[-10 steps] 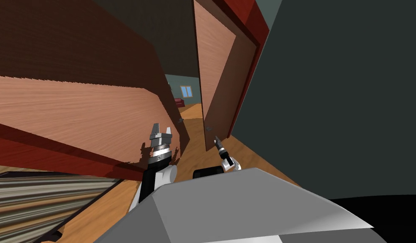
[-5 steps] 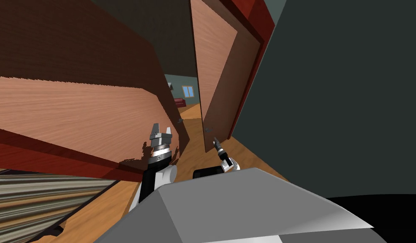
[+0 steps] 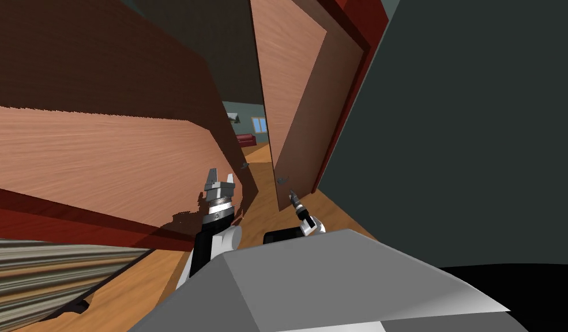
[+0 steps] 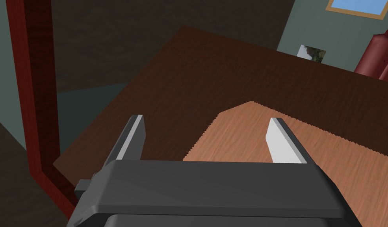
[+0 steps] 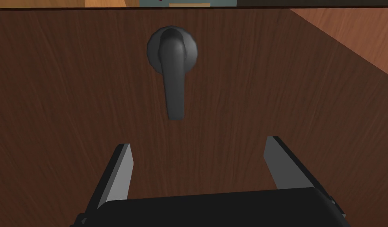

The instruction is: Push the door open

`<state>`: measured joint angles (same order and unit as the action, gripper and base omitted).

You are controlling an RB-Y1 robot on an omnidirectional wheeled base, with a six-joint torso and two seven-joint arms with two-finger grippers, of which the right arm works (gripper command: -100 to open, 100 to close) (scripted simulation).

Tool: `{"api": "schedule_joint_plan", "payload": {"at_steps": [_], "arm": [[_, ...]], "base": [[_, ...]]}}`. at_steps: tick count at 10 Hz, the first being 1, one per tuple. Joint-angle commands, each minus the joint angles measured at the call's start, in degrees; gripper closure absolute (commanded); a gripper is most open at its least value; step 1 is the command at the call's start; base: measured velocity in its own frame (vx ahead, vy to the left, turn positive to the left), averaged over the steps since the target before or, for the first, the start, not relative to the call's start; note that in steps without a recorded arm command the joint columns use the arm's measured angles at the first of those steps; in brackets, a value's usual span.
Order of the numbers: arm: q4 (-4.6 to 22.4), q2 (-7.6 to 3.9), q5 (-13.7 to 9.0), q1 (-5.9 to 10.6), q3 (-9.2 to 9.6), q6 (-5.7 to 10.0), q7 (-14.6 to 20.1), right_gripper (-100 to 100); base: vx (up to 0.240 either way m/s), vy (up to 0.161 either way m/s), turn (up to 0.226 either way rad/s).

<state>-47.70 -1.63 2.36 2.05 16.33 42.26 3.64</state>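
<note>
The door point(image 5: 275, 90), ajar, is faced squarely by the right jaws, spread wide and empty, its grey lever handle point(image 5: 172, 79) just beyond their tips, seemingly so the panel is shoved rather than gripped — while the left jaws are held open before the other leaf point(image 4: 307, 165).

Door point(image 5: 71, 102): wood-grain surface with fine straight grain, matt, reddish-brown where lit and dark brown in shade; its lever handle point(image 5: 172, 79) is dark grey and smooth, with a dull sheen. Door frame point(image 3: 372, 29): deep red, smooth, faintly grained; floor point(image 3: 334, 214): orange-brown wood boards. Fingers point(image 5: 281, 161) of the right gripper point(image 5: 197, 142): plain light grey, smooth and matt, on a dark matt body.
</note>
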Motion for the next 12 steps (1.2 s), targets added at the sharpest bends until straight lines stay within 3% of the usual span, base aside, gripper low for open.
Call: {"api": "schedule_joint_plan", "payload": {"at_steps": [1,3,4,5,8,12], "arm": [[2.02,0.56,0.22,0.69,0.35,0.59,-0.13,-100],[3.57,1.01,0.39,1.3,0.63,0.96,-0.14,-100],[2.83,0.78,0.35,0.95,0.57,0.77,-0.09,-100],[3.24,-0.19,0.25,1.18,0.32,0.86,-0.19,-100],[3.68,-0.58,0.11,1.45,-0.06,0.92,-0.3,-100],[4.4,0.97,-0.14,1.89,-0.67,1.01,-0.48,-100]], "base": [[0.113,-0.118,0.062],[0.077,-0.091,0.045],[0.031,-0.037,0.016],[0.133,0.017,0.037],[0.179,0.073,0.024],[0.201,0.056,0.027]]}}
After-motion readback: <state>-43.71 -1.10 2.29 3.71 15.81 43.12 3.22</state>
